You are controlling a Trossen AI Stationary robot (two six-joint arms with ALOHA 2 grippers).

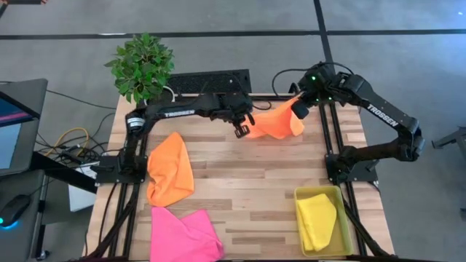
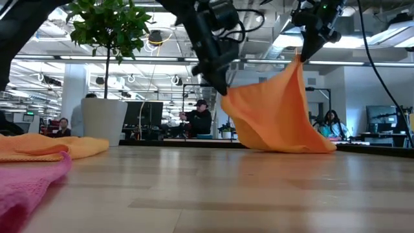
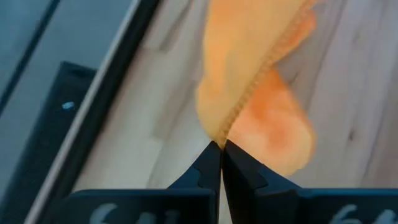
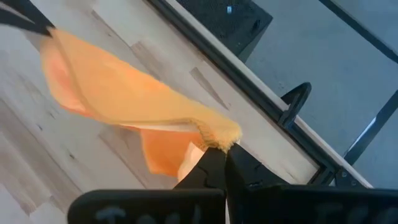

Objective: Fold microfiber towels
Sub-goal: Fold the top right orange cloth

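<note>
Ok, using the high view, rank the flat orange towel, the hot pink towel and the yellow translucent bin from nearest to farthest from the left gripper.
From the left gripper, shut on the lifted orange towel:
1. Flat orange microfiber towel, left side of the table.
2. Yellow translucent rectangular bin, front right corner.
3. Hot pink microfiber towel, front left edge.

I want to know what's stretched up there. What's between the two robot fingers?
In the high view, an orange towel hangs between left gripper and right gripper.

held towel [image 1: 278,122] back centre | two towels [image 1: 170,169] left (one nearer front) | bin [image 1: 341,199] front right, towel [image 1: 317,218] inside
</note>
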